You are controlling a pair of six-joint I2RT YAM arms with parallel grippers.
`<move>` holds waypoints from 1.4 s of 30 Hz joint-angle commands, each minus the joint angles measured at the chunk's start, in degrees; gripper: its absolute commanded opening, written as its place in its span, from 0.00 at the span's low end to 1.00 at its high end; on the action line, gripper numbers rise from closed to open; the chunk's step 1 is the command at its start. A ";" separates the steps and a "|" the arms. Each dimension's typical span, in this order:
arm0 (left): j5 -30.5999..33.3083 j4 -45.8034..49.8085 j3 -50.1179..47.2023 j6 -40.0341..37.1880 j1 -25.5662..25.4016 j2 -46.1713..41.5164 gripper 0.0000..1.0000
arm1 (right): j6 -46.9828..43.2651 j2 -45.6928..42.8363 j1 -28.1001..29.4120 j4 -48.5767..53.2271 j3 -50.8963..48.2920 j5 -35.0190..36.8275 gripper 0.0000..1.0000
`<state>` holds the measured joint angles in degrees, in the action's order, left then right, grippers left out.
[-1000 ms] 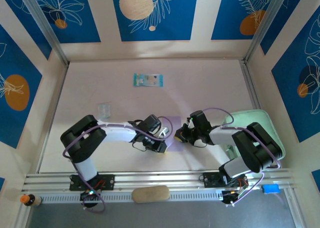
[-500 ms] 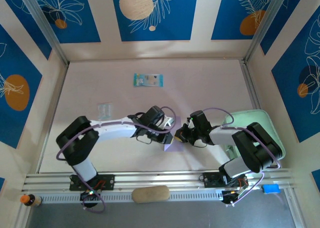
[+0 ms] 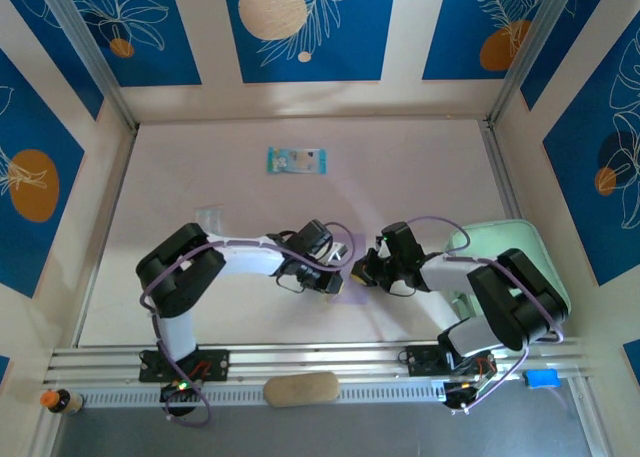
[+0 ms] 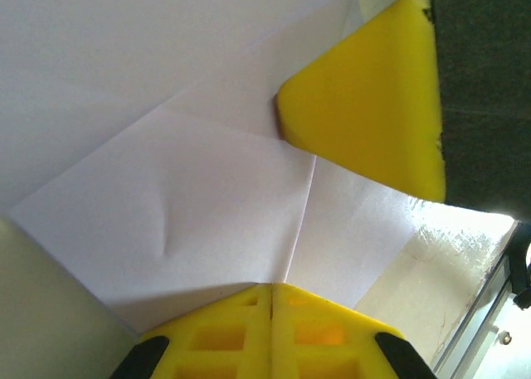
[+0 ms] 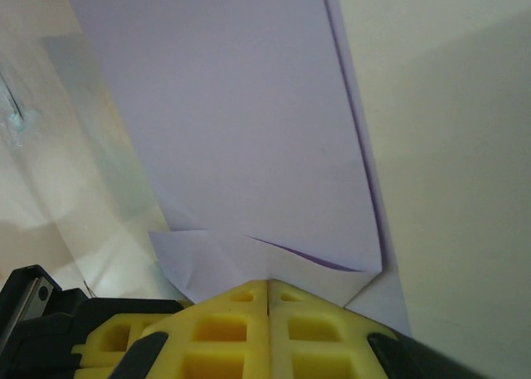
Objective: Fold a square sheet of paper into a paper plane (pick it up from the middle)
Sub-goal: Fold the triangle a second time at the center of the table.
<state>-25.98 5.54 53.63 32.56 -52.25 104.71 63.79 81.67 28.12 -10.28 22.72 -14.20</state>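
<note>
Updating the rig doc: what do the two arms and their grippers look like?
The left arm and right arm have white links between black joints, each trailed by a looping purple cable. The left gripper and right gripper have yellow fingers with moulded rectangular pockets.

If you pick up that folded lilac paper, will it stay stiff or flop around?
Probably floppy: the paper looks thin, with a soft dent beside its crease. Likely very light, so a push may slide it across the smooth table. The folds might stiffen it slightly along the crease.
</note>
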 commanded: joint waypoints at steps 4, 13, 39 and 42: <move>1.17 2.25 -4.25 0.49 0.04 1.59 0.05 | -3.68 -5.73 1.46 4.32 -0.01 1.45 0.05; 1.38 2.69 -3.65 0.66 0.02 0.78 0.04 | -2.34 3.10 6.49 2.04 0.08 2.35 0.03; 2.58 4.64 -5.20 -0.98 0.08 1.16 0.00 | -8.80 2.38 -5.52 4.76 4.08 0.18 0.02; 2.73 4.74 -5.11 -1.18 0.07 0.90 0.00 | -9.27 -0.91 -3.61 4.68 4.36 0.42 0.02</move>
<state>-26.46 1.83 51.57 32.64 -51.99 104.16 56.51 83.66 23.68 -6.79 25.93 -16.38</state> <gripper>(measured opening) 0.041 0.042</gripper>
